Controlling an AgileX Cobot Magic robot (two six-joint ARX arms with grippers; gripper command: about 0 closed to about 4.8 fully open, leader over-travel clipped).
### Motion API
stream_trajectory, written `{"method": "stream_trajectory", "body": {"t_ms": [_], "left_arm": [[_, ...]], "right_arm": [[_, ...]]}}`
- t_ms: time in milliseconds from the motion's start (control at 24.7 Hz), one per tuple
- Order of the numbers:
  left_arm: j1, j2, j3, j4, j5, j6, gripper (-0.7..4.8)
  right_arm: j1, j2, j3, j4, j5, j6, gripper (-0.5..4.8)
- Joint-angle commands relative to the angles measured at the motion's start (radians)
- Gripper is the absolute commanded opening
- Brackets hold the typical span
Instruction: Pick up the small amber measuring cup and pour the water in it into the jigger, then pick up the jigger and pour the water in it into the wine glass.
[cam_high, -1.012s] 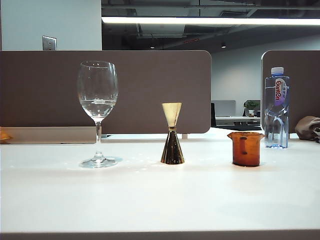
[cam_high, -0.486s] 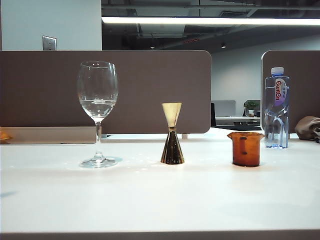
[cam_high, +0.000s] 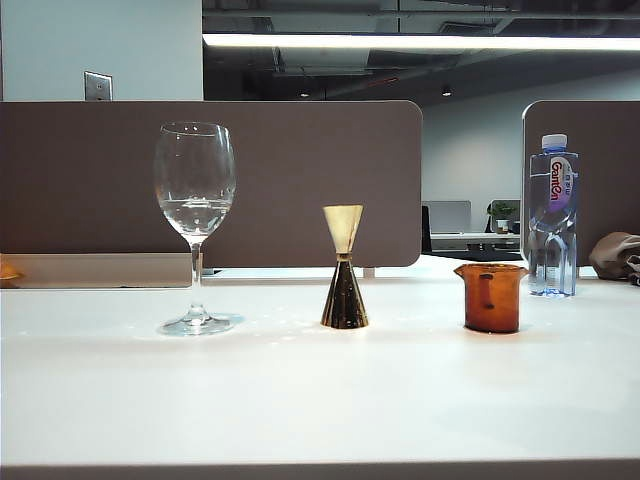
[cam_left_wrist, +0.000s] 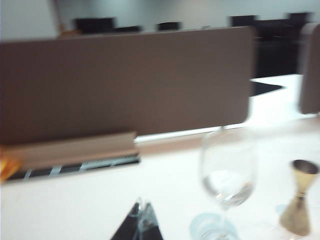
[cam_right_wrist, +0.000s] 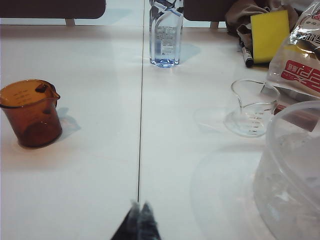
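On the white table the wine glass (cam_high: 195, 200) stands at the left with clear water (cam_high: 196, 213) low in its bowl. The gold jigger (cam_high: 345, 268) stands upright in the middle and the small amber measuring cup (cam_high: 491, 297) at the right. No arm shows in the exterior view. My left gripper (cam_left_wrist: 140, 206) is shut and empty, apart from the wine glass (cam_left_wrist: 227, 175) and jigger (cam_left_wrist: 299, 198); this view is blurred. My right gripper (cam_right_wrist: 140, 206) is almost shut, well short of the amber cup (cam_right_wrist: 31, 112).
A plastic water bottle (cam_high: 553, 215) stands behind the amber cup. The right wrist view also shows a clear measuring cup (cam_right_wrist: 252, 106), a large clear container (cam_right_wrist: 295, 170), a yellow sponge (cam_right_wrist: 270, 35) and a plastic bag (cam_right_wrist: 300, 60). Brown partitions (cam_high: 210, 180) back the table.
The glass, jigger and cup have not moved in the exterior view. A faint shadow at the table's left edge half a second ago is gone.
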Motion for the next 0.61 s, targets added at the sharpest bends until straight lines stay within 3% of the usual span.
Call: {"method": "stream_trajectory", "body": {"t_ms": [40, 162, 607], "left_arm": [[0.026, -0.04, -0.079, 0.051, -0.047, -0.095, -0.02], [0.045, -0.085, -0.148, 0.055, -0.074, -0.127, -0.02], [0.076, -0.136, -0.299, 0.052, -0.074, -0.124, -0.02]], "right_arm": [[0.0, 0.0, -0.007, 0.002, -0.002, 0.0, -0.01], [0.0, 0.0, -0.007, 0.002, -0.002, 0.0, -0.01], [0.0, 0.0, -0.007, 0.002, -0.002, 0.0, -0.01]]}}
